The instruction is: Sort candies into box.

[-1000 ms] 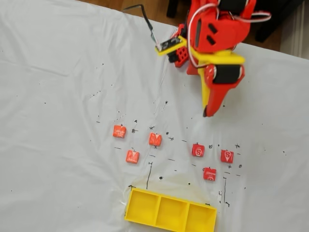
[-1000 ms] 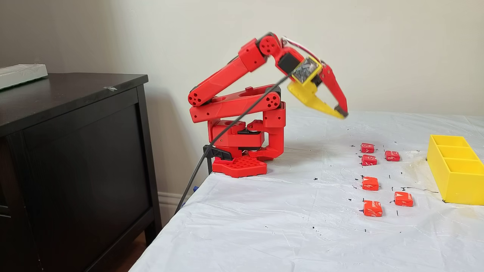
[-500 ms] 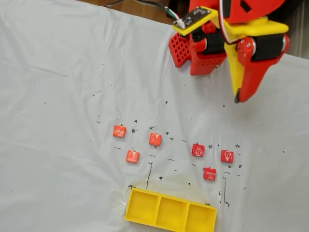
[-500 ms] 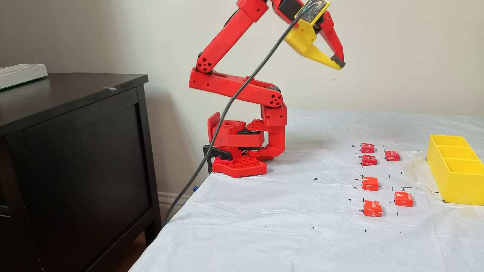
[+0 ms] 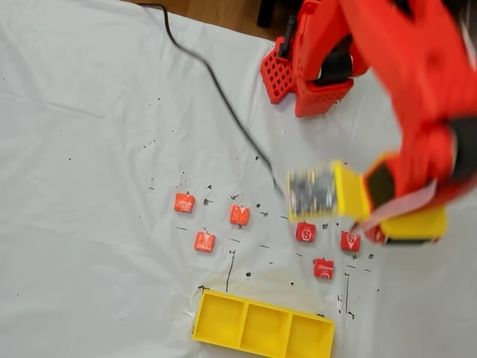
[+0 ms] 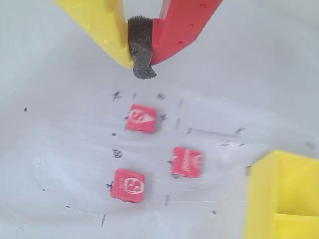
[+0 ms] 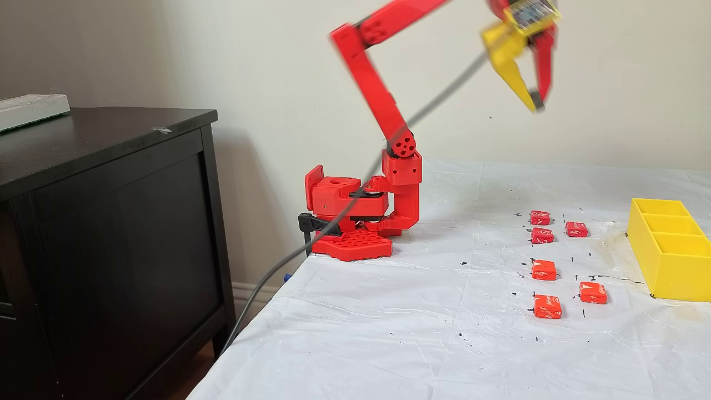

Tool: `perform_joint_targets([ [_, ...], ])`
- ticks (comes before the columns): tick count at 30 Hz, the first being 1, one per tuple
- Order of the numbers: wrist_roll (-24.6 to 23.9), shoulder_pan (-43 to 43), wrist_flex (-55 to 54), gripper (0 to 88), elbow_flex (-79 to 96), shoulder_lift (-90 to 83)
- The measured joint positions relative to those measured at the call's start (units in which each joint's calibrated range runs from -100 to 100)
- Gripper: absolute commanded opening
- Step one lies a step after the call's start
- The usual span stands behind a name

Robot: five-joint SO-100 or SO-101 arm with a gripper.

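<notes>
Several small red-orange candies lie on the white sheet, three in a left group (image 5: 204,242) and three in a right group (image 5: 323,268). The yellow box (image 5: 262,328) with three sections lies just in front of them, with nothing in it. In a fixed view my gripper (image 7: 536,103) hangs high above the candies, pointing down. In the wrist view the gripper (image 6: 142,62) is shut, yellow and red fingers pressed on their black pad, holding nothing. Three candies (image 6: 141,118) lie below it, the box's corner (image 6: 279,199) at lower right. My arm is blurred in both fixed views.
The red arm base (image 7: 355,222) stands at the table's far edge, with a black cable (image 5: 216,82) running across the sheet. Small black ink marks dot the sheet around the candies. A dark cabinet (image 7: 111,222) stands beside the table.
The arm has swung up and outward, carrying the shut gripper from near the base to above the right group of candies. Candies and box have not moved.
</notes>
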Motion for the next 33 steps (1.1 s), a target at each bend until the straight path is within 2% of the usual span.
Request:
perform_joint_targets([
  [5, -0.4, -2.1, 0.4, 0.6, -0.1, 3.9],
  [9, -0.7, -4.3, -1.0, 9.6, 3.9, 4.3],
  [13, -2.2, -5.1, -3.7, 13.0, 8.8, 4.3],
  [18, -1.9, -5.1, -8.1, 21.6, 12.5, 4.3],
  [33, -1.0, -5.1, -15.8, 28.5, 17.0, 9.1],
])
